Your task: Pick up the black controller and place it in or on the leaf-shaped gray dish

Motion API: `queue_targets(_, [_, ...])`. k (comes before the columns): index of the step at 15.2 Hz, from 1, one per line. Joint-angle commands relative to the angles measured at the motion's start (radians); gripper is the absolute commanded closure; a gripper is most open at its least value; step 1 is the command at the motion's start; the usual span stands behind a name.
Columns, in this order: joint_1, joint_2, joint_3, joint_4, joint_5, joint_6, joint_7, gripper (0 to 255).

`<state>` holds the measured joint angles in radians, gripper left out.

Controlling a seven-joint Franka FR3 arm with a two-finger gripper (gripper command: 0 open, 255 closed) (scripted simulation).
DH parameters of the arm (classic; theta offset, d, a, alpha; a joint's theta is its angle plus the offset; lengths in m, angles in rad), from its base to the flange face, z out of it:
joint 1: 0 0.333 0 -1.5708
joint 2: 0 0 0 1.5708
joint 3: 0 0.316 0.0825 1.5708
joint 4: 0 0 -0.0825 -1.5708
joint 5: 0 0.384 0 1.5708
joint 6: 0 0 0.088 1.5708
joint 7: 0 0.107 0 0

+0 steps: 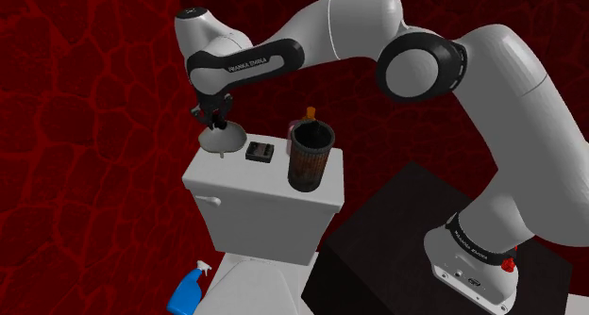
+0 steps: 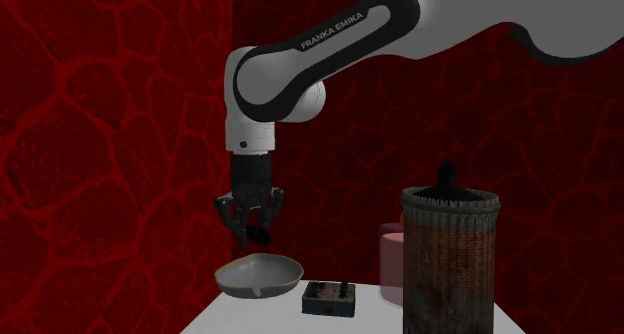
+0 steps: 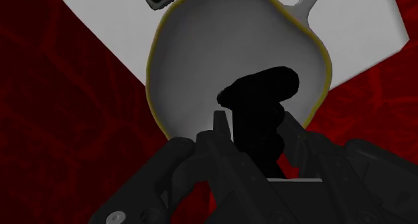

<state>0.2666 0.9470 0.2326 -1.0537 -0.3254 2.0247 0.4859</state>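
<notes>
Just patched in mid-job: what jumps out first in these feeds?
The black tool hangs just above the gray leaf-shaped dish, clasping the black controller. Blood-red cracked walls surround it; a brick-patterned canister stands at the other end of the white tank.

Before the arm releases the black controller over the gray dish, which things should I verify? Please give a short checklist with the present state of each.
1. Grip: the gripper is shut on the black controller: ok.
2. Position: the controller hangs over the gray dish, inside its rim: ok.
3. Dish inside: the visible part is bare: ok. The part behind the controller: cannot tell.
4. The small black box lies outside the dish's rim: ok.
5. The tall dark bin stands well aside from the gripper: ok.
6. Whether the drop height is low enough for a gentle release: cannot tell.
</notes>
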Motion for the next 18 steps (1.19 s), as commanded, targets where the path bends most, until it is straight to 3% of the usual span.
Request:
queue_targets(1, [0.001,0.014,-0.002,-0.003,-0.003,0.017,0.003,255])
queue_targets(6, [0.003,0.054,-0.009,-0.008,-0.010,0.062,0.010,255])
queue_targets(14, [0.003,0.054,-0.009,-0.008,-0.010,0.062,0.010,255])
queue_targets(15, [0.003,0.054,-0.009,-0.008,-0.010,0.062,0.010,0])
queue_targets(18, [0.003,0.054,-0.009,-0.008,-0.010,0.062,0.010,0])
